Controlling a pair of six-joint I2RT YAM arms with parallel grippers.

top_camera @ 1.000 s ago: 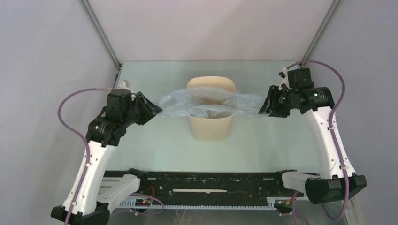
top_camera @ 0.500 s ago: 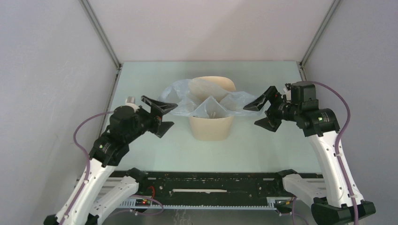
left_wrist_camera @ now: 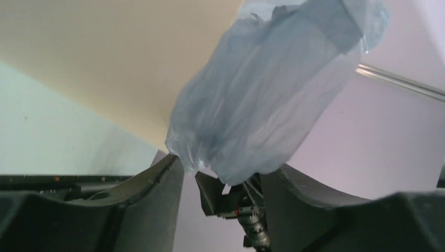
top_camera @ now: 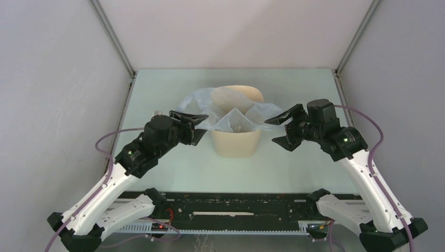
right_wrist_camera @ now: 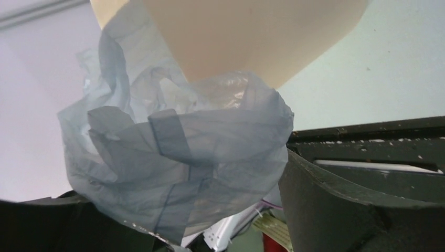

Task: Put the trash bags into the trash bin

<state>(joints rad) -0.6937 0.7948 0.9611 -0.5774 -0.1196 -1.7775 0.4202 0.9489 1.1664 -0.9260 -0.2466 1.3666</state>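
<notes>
The beige trash bin (top_camera: 236, 143) stands mid-table. The pale-blue trash bag (top_camera: 195, 101) is draped over its mouth, sagging inside, with a lobe hanging off each side. My left gripper (top_camera: 202, 128) is open at the bin's left side; in the left wrist view the bag's end (left_wrist_camera: 262, 100) hangs loose between the spread fingers (left_wrist_camera: 157, 199) of that gripper (left_wrist_camera: 225, 168), beside the bin wall (left_wrist_camera: 105, 58). My right gripper (top_camera: 270, 131) is open on the right; the crumpled bag lobe (right_wrist_camera: 173, 152) fills the gap of this gripper (right_wrist_camera: 181, 184), beside the bin (right_wrist_camera: 246, 37).
Grey walls with metal corner posts (top_camera: 113, 37) close in the table on three sides. A black rail (top_camera: 231, 207) runs along the near edge between the arm bases. Pale green table surface (top_camera: 294, 163) lies in front of the bin.
Both grippers opened and let go of the bag's ends, then swung closer to the bin. The bag, stretched wide before, has slumped onto the bin mouth.
</notes>
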